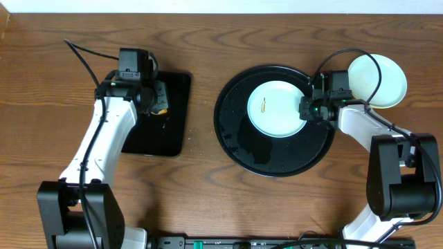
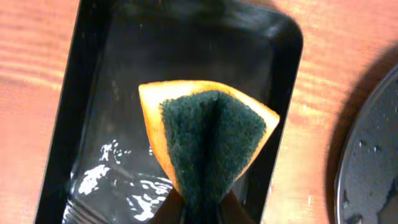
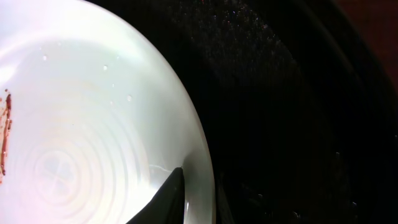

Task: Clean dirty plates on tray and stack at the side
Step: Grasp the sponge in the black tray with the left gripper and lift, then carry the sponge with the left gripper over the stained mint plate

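A pale plate [image 1: 277, 108] with a brown smear [image 3: 5, 134] lies on the round black tray [image 1: 270, 155]. My right gripper [image 1: 308, 109] is at this plate's right rim. In the right wrist view one dark finger [image 3: 168, 199] lies over the plate [image 3: 93, 124] just inside the rim, with the other finger dim beside the rim. The jaws stand only a little apart, and whether they press the rim does not show. A second pale plate [image 1: 387, 83] sits on the table beyond the tray's right side. My left gripper [image 2: 200, 214] is shut on a folded orange and dark green sponge [image 2: 211, 137].
The sponge hangs over a wet rectangular black tray [image 2: 99, 93] at the left of the wooden table. The round tray's rim [image 2: 373, 162] shows at the right edge of the left wrist view. The right arm's cable loops over the side plate.
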### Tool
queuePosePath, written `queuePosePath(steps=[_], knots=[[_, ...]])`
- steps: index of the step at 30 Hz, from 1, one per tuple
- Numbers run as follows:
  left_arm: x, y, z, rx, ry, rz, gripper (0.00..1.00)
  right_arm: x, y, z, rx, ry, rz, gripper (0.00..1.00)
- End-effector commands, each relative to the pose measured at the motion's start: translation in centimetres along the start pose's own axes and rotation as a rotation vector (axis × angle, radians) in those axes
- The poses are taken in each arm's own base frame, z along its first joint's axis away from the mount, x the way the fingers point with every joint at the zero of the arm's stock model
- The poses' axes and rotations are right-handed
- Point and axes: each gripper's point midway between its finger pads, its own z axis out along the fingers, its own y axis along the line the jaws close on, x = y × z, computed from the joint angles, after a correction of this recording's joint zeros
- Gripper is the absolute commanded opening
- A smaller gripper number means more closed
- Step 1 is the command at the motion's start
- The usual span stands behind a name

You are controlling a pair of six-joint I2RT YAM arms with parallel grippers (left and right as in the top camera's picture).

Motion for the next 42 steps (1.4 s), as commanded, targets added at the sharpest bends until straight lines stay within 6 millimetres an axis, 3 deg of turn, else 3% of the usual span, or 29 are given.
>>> queuePosePath(steps=[1, 5, 9, 13, 18, 23, 30, 34, 35, 38, 42], knots=[[-2.2, -0.4, -1.9, 0.008, -0.043, 0.004, 0.07, 1.4, 0.0, 0.8, 0.001, 0.044, -0.006, 0.16], [-1.5, -0.1, -1.7, -0.006, -0.009, 0.001, 0.07, 1.4, 0.0, 0.8, 0.002, 0.044, -0.006, 0.17], [-1.2, 0.0, -0.4, -0.011, 0.018, 0.031, 0.07, 1.4, 0.0, 0.8, 0.002, 0.044, -0.006, 0.29], [-1.3, 0.0, 0.7, -0.012, 0.029, 0.028, 0.07, 1.5, 0.0, 0.8, 0.002, 0.047, -0.006, 0.28], [0.0, 0.3, 1.1, -0.046, 0.197, 0.004, 0.07, 1.6, 0.8, 0.8, -0.04, 0.054, -0.005, 0.01], [-1.9, -0.1, 1.0, -0.035, 0.152, 0.043, 0.07, 1.8, 0.7, 0.8, -0.041, 0.063, -0.003, 0.01], [-1.4, 0.3, 3.4, -0.051, 0.19, 0.041, 0.07, 1.7, 0.8, 0.8, -0.041, 0.059, -0.004, 0.01], [-3.4, -2.8, 2.4, 0.11, 0.106, 0.041, 0.07, 1.7, 0.8, 0.8, -0.043, 0.057, -0.005, 0.01], [-4.4, -4.4, 1.6, 0.17, 0.055, 0.058, 0.08, 1.7, 0.8, 0.8, -0.043, 0.057, -0.006, 0.01], [-5.6, -7.1, 0.6, 0.204, -0.025, 0.117, 0.07, 1.7, 1.0, 0.8, -0.044, 0.058, -0.009, 0.01], [-4.8, -12.8, 0.0, 0.275, -0.025, 0.117, 0.07, 1.7, 1.0, 0.8, -0.044, 0.058, -0.009, 0.01]])
